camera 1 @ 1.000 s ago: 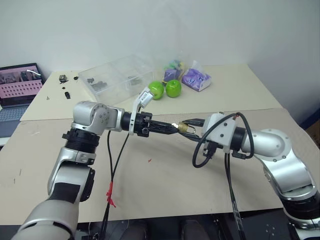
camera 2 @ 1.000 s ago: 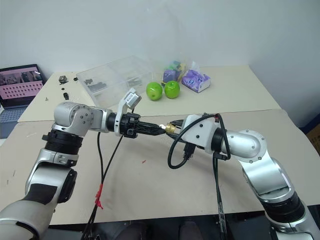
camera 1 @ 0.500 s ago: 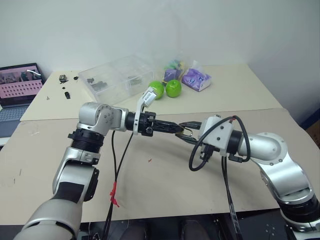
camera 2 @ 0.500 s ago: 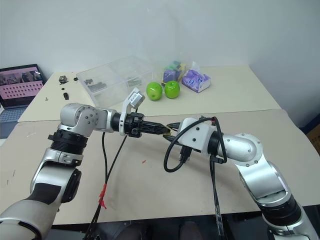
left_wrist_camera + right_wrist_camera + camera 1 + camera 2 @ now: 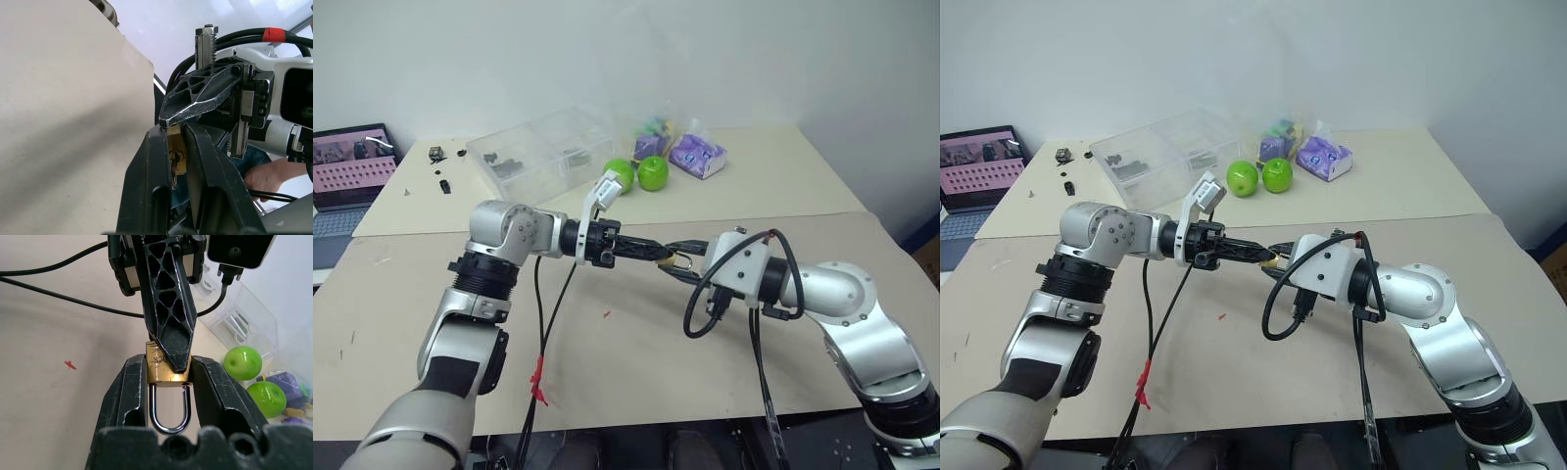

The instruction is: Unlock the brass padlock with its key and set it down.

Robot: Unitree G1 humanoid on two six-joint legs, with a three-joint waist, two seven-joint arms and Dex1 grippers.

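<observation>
both grippers meet in mid-air above the tan worktop [image 5: 636,362], well in front of two green apples [image 5: 639,173] and a clear plastic box [image 5: 533,152]. the right gripper [image 5: 168,382] has its jaws clamped on the body of the brass padlock [image 5: 166,371], shackle pointing back toward its wrist. the left gripper [image 5: 177,152] comes in from the opposite side, jaws nearly closed at the keyhole end of the padlock; whether they pinch the key cannot be told.
</observation>
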